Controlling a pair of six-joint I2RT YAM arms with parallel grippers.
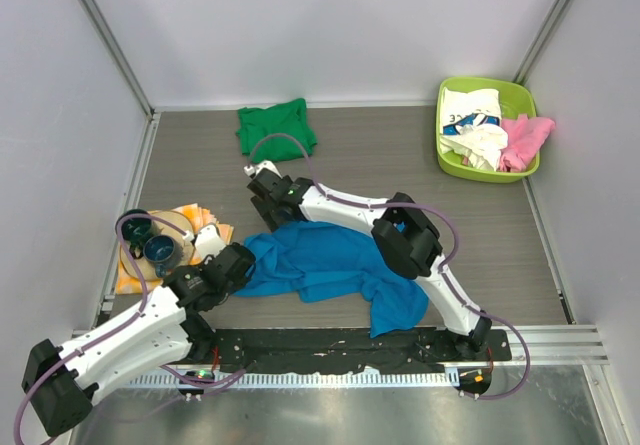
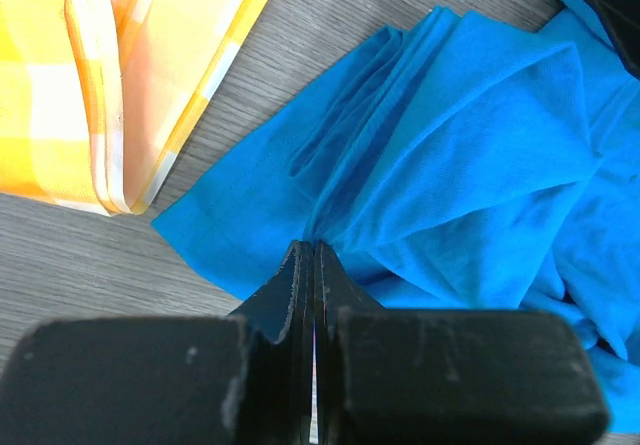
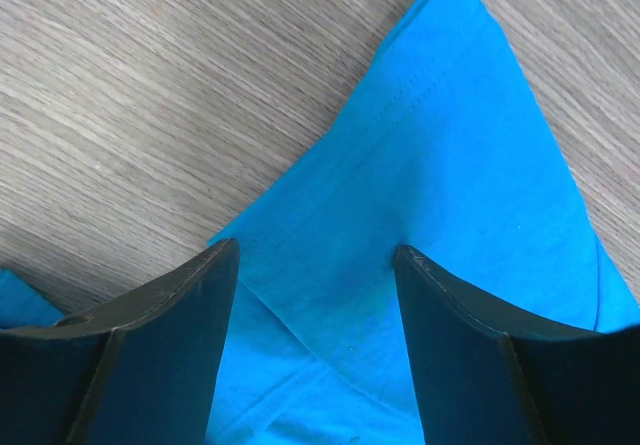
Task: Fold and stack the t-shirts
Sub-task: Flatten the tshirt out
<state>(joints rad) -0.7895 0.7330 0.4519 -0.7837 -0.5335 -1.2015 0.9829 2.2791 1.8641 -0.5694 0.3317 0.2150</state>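
Note:
A bright blue t-shirt [image 1: 335,265] lies crumpled in the middle of the table. My left gripper [image 1: 243,263] is shut on its left edge; in the left wrist view the blue cloth [image 2: 470,135] bunches into the closed fingertips of the gripper [image 2: 315,245]. My right gripper [image 1: 272,200] is open at the shirt's far left part. In the right wrist view its gripper [image 3: 315,250] straddles a flat pointed corner of the blue shirt [image 3: 440,155] without closing on it. A folded green t-shirt [image 1: 276,127] lies at the back. White printed [image 1: 472,120] and pink [image 1: 525,140] shirts sit in a basket.
A lime green basket [image 1: 455,165] stands at the back right. An orange-yellow checked cloth [image 1: 205,220] with two dark cups [image 1: 150,240] lies at the left, close to my left gripper; it also shows in the left wrist view [image 2: 110,75]. Walls enclose three sides.

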